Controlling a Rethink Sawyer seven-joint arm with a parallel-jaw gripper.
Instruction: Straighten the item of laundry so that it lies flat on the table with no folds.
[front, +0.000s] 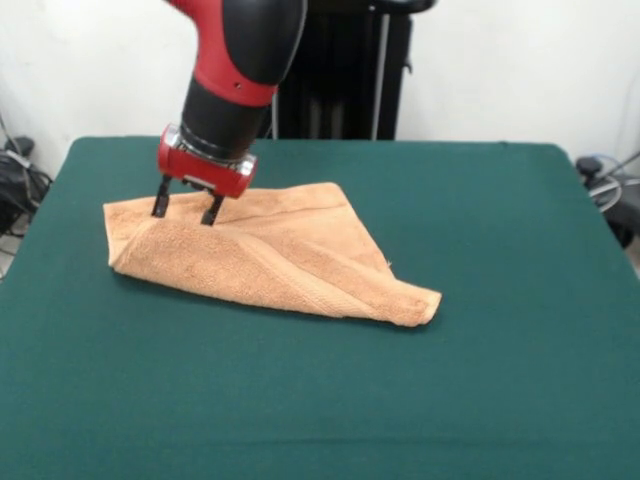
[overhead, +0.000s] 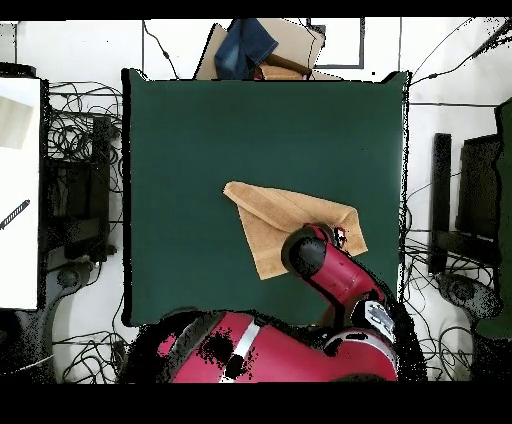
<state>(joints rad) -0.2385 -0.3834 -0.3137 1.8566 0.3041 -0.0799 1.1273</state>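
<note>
The gripper (front: 186, 210), fingers spread, presses down onto one corner of the folded towel (front: 270, 262), probably to grab and unfold it across the table (front: 480, 380).

Your arm (front: 240, 60) comes down steep from above, wrist tilted a bit. Gripper (front: 186, 209) points down, its two fingers (front: 160, 198) spread apart.
</note>
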